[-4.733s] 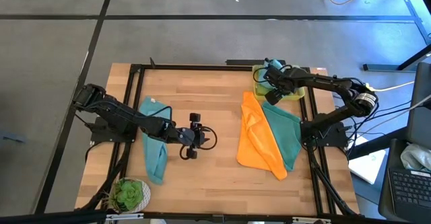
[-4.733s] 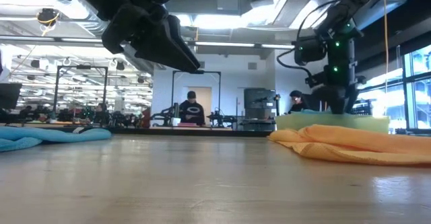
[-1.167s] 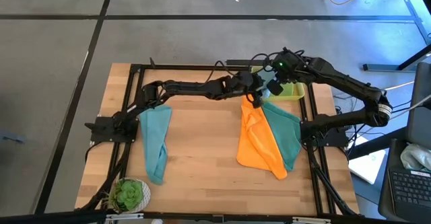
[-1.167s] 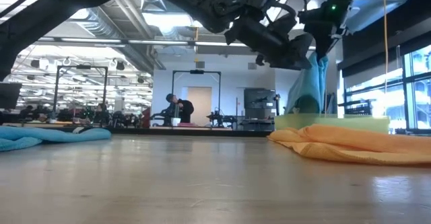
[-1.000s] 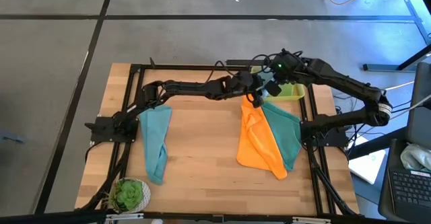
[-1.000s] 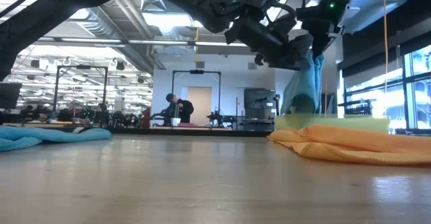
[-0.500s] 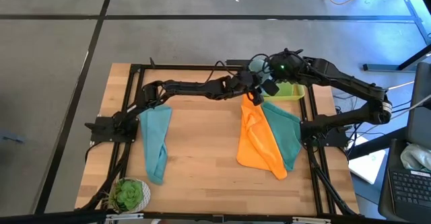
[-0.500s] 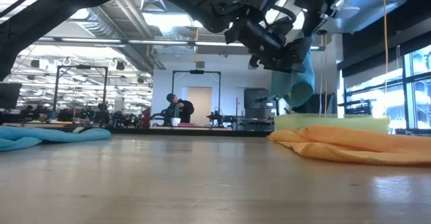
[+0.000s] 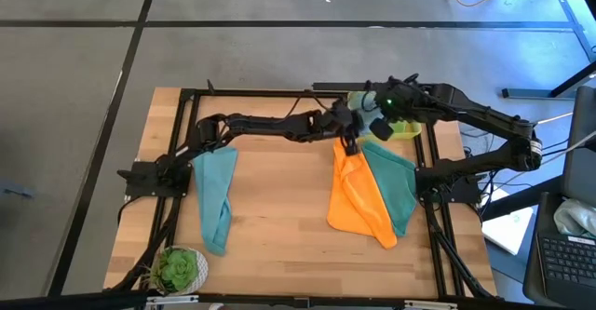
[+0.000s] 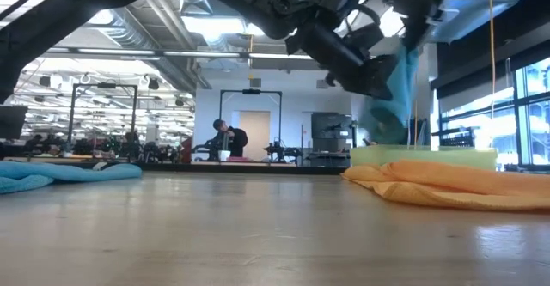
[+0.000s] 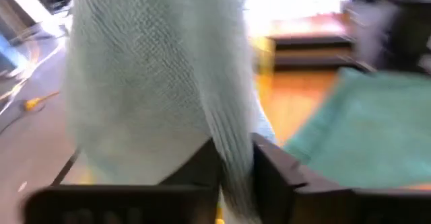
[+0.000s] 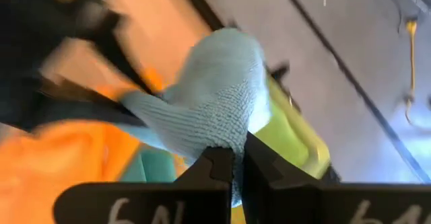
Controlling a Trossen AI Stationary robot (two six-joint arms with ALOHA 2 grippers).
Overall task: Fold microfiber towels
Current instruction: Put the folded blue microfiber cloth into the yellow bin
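While both grippers pinch a light blue towel (image 10: 397,97), orange towel (image 9: 358,198) lies below.

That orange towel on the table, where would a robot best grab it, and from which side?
Probably a corner at the near tip of the orange towel, coming from above: it lies flat and crumpled on the table, and its far end sits beneath both grippers.

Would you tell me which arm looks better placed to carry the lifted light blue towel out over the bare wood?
Probably the left: its gripper already pinches the light blue towel, and its arm spans the bare wood. The right gripper also holds it.
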